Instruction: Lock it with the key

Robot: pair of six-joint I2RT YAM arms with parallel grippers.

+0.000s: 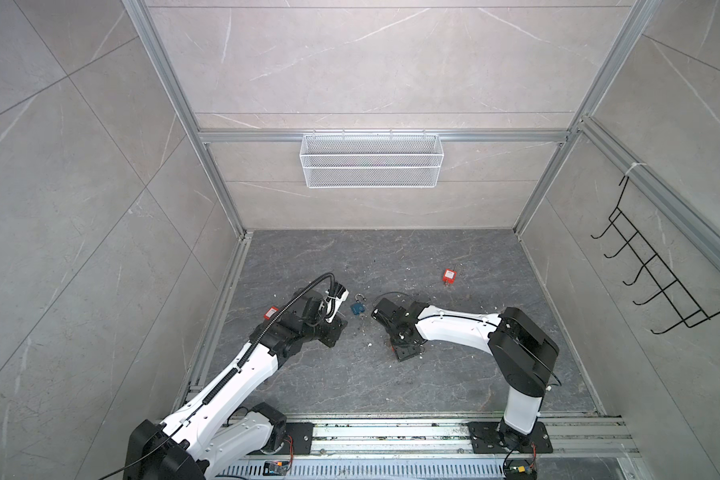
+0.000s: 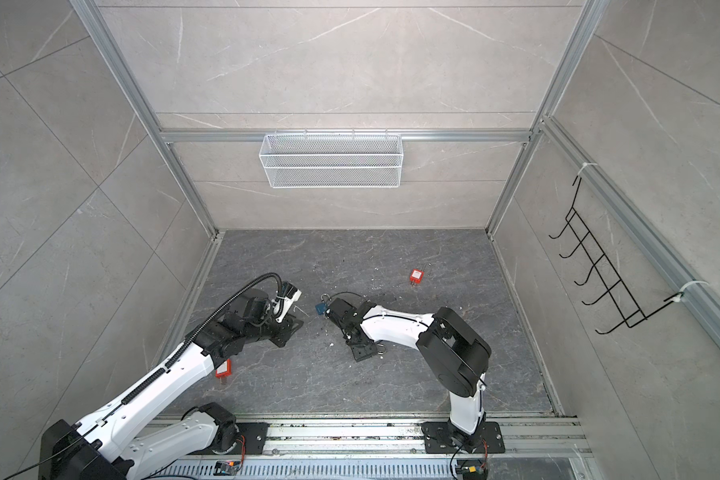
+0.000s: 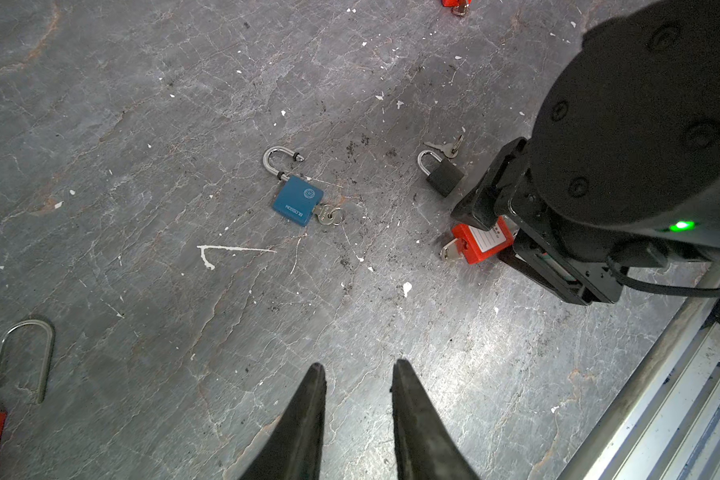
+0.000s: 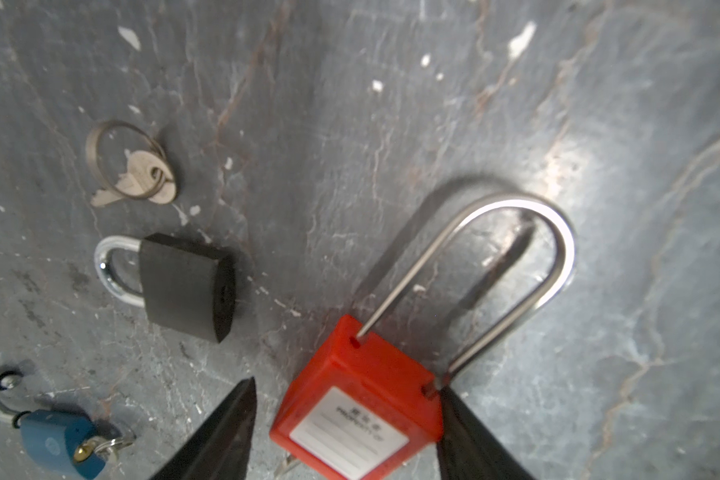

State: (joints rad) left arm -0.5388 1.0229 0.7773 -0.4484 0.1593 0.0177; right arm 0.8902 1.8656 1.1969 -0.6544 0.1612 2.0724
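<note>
- red padlock: lies flat on the floor, right under the right gripper. Mostly hidden in both top views.
- Long axis runs roughly 9 to 3 o'clock in a top view. The long shackle peeks out on the 3 o'clock side.
- key sticks out of the body's base, at the end away from the shackle.
- Label face is up. Can't tell if the shackle's second leg is seated in the body.
- right gripper: jaws spread wide and straddling the body. One finger is clear of it with a gap, the other is at the corner by the shackle leg. Not pinching.
- black padlock: near the red one but apart, lying flat with its shackle closed. loose keys on a ring lie just beside it.
- blue padlock: about 10 o'clock from the right gripper, between the two grippers. Its shackle is swung open toward 12 o'clock, with an inserted key in the base.
- left gripper: at 9 o'clock, above the floor, fingers parted with a narrow gap and nothing between them.
- second red padlock: by the left arm and partly hidden by it.
- third red padlock: about 1 o'clock, well apart.
</note>
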